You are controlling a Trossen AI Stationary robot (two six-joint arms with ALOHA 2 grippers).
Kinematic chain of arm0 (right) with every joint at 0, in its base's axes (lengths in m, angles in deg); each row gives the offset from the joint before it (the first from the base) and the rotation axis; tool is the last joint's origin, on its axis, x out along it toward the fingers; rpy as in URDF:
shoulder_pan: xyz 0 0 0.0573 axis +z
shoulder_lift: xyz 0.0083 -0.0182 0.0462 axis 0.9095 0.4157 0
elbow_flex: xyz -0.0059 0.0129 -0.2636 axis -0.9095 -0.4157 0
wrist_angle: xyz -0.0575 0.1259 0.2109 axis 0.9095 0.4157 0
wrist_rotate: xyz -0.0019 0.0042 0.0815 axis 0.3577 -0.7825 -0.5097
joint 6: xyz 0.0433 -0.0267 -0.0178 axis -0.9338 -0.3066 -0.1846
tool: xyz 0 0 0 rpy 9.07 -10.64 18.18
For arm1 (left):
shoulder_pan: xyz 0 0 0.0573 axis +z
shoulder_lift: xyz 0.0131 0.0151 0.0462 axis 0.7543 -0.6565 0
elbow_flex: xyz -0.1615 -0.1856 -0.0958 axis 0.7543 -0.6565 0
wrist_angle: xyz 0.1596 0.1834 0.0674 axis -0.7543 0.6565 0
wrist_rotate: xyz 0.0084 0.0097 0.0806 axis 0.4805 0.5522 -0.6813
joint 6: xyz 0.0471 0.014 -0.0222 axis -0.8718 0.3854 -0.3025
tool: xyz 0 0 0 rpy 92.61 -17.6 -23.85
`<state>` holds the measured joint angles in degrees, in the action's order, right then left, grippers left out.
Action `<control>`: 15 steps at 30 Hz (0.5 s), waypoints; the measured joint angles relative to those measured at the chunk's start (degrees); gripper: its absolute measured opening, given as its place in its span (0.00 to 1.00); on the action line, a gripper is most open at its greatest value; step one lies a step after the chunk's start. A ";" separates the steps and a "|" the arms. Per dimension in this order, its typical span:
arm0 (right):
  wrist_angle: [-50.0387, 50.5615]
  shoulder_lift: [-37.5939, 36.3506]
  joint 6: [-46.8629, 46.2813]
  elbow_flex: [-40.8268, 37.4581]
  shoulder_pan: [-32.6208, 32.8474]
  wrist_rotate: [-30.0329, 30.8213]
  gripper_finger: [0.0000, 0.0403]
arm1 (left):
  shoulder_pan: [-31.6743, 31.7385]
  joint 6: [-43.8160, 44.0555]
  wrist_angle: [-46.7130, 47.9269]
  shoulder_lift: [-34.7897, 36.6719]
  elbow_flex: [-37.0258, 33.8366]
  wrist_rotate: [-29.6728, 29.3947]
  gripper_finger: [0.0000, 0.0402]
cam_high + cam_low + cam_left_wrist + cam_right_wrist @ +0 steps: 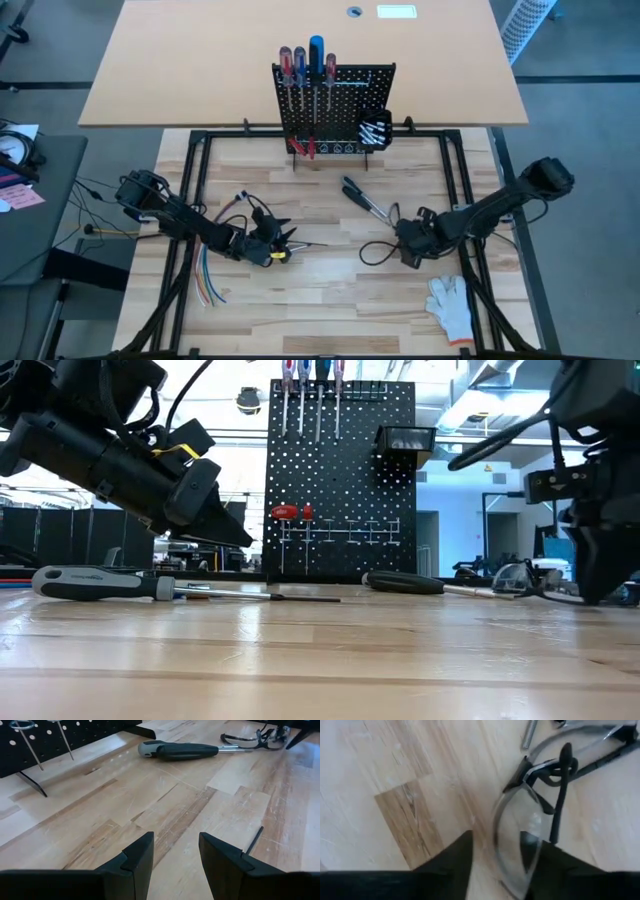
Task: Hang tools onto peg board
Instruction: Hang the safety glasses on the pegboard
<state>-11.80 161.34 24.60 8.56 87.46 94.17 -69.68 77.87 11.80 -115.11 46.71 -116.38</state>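
- The peg board (333, 105) stands upright at the far edge of the table (330, 310), and it is partly loaded: four screwdrivers (307, 62) hang along its top and a red-handled tool (285, 512) hangs lower down.
- Two tools are left on the wood. A black-handled screwdriver (365, 198) lies in the middle, in front of the board, and a grey-handled screwdriver (95, 582) lies nearer the left arm, its thin shaft pointing toward the centre.
- The right gripper (412, 243) is down low over a pair of clear safety glasses (530, 820). Its wrist view shows the fingers straddling the rim of one lens, with a gap between them; I cannot tell whether they have bitten on it yet.
- The left gripper (270, 243) hangs just above the table by the bundle of coloured wires (208, 280), fingers parted and nothing between them. It points toward the black-handled screwdriver, which is well apart from it.
- My read is that the step in hand is a pick-up by the right arm, oddly on the glasses rather than on a tool.
- If the grip is to work, the fingers must pinch the thin rim squarely. A curved lens will likely slip or swing when lifted.
- After that, the remaining screwdrivers want lifting by the handle and lowering shaft-first into a free holder on the board.
- A white glove (452, 303) lies near the right front corner, apart from all this.
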 joint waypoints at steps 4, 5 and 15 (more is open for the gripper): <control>-0.10 0.00 0.02 0.00 0.07 -0.26 0.17 | -0.02 -0.02 0.01 0.00 0.00 0.59 0.37; -0.17 0.00 0.06 0.00 0.07 -0.26 0.13 | -0.02 -0.02 -0.01 0.00 0.01 0.59 0.37; -5.50 0.00 0.69 4.60 5.77 7.56 0.03 | 0.00 0.00 0.00 0.00 0.02 0.59 0.37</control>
<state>-17.30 161.34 25.29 13.16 93.23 101.73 -69.68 77.87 11.80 -115.11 46.73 -115.79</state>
